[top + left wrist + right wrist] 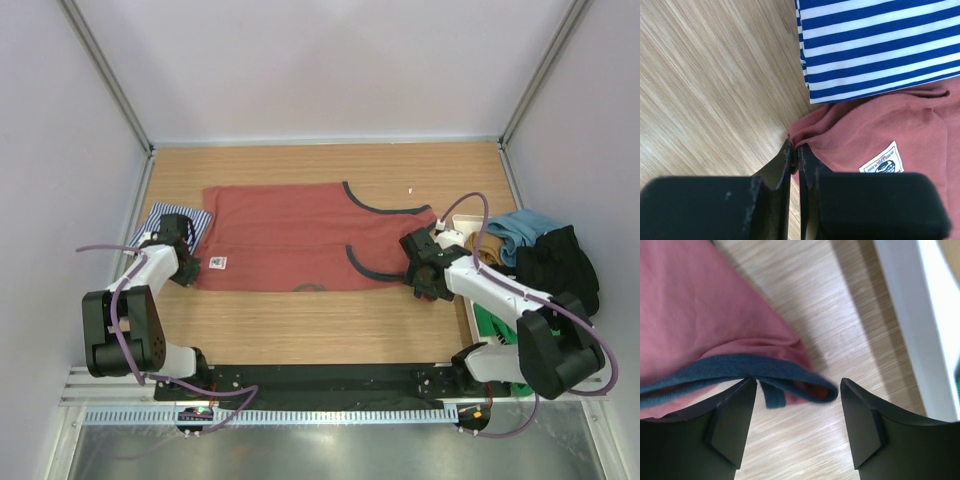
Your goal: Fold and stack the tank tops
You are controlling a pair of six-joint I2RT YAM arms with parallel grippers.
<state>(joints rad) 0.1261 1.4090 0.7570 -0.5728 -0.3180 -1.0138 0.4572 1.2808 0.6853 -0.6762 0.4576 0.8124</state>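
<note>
The rust-red tank top (290, 245) lies spread flat on the wooden table, its dark-trimmed straps toward the right. The striped tank top (182, 220) lies folded at its left edge. My left gripper (190, 268) is shut on the red top's near-left corner; the left wrist view shows the pinched hem (796, 142), the white label (882, 161) and the striped top (875, 45). My right gripper (420, 272) is open at the near strap. In the right wrist view the strap's dark trim (790, 375) lies between my open fingers (735, 415), untouched.
A white bin (466, 221) at the right edge holds a teal cloth (522, 228) and a black cloth (560, 265); its wall shows in the right wrist view (912, 315). Grey walls enclose the table on three sides.
</note>
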